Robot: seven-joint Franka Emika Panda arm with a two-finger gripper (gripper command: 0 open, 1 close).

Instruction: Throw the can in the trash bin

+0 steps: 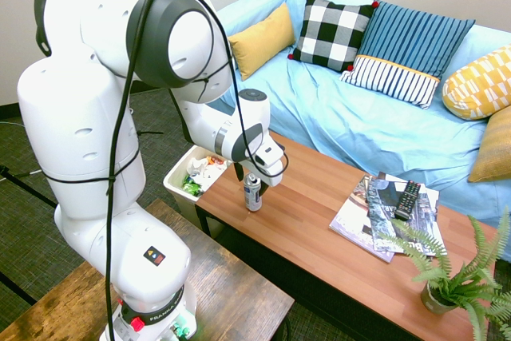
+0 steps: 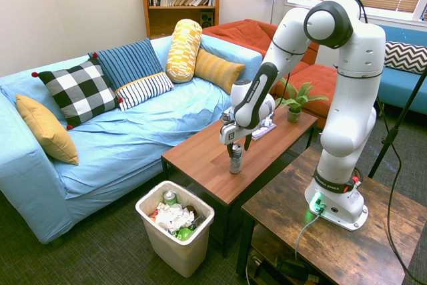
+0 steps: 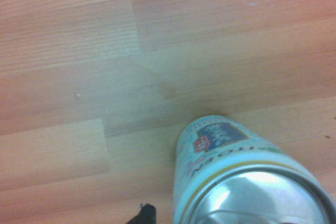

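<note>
Only at the reaching stage, can not yet thrown.
Across the wooden bench [image 1: 313, 180], near the trash bin [image 2: 176, 249], with the hand [image 2: 239, 147] spread open around the upright can [image 2: 235, 163]; apparently left to grip, lift and drop in.

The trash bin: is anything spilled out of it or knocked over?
No, nothing looks odd there. The cream-white rectangular plastic bin stands upright, and its rubbish stays below the rim. The slim silver drink can also stands upright on the brown wooden table.
</note>
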